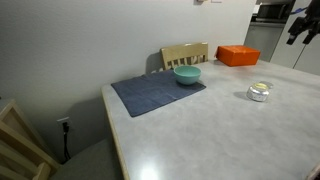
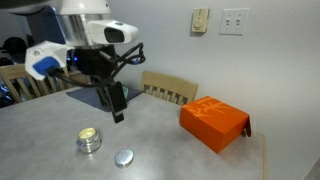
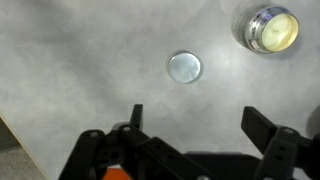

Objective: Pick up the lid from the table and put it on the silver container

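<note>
While the gripper hangs wide open and empty above the table, the lid lies flat near the uncovered silver container, whose contents are unclear, and the teal bowl sits on a mat by the chair-side edge.

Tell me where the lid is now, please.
In an exterior view, the lid lies flat on the grey table, close beside the silver container but not touching it, and well apart from the orange box.
</note>
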`<state>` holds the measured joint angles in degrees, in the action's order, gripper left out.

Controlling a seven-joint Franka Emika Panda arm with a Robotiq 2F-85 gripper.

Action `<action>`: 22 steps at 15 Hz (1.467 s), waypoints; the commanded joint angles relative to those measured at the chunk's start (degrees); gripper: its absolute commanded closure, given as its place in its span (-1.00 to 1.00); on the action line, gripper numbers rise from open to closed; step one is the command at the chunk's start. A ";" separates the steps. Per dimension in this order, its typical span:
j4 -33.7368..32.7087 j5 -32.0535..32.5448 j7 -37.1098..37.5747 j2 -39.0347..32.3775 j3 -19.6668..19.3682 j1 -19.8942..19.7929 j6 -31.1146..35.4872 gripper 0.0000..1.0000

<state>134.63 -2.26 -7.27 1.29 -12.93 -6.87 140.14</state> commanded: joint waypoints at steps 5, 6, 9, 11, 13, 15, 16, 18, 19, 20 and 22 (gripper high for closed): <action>-7.15 0.19 0.12 -12.61 3.66 -0.53 -1.44 -1.00; -8.54 0.16 0.02 -14.30 3.94 -0.66 -2.11 -1.00; -6.66 0.52 0.59 -12.96 4.26 -0.84 -1.30 -1.00; -6.72 0.52 0.59 -13.15 4.32 -0.86 -1.20 -1.00; -7.02 2.00 1.17 -14.32 4.08 -0.64 1.12 -1.00; -6.70 1.58 0.07 -15.55 4.25 -1.11 3.91 -1.00; -6.11 1.41 -0.01 -16.08 4.30 -1.19 6.27 -1.00; -5.33 0.00 -0.59 -17.06 4.76 -1.69 9.26 -1.00; -5.05 -0.54 -0.89 -17.70 4.98 -1.92 10.45 -1.00; -5.18 -1.24 -1.43 -18.48 5.29 -2.29 10.69 -1.00; -5.48 -2.74 -2.38 -19.98 6.00 -3.04 10.83 -1.00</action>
<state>128.89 -2.56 -7.10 -16.87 -9.05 -7.42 149.17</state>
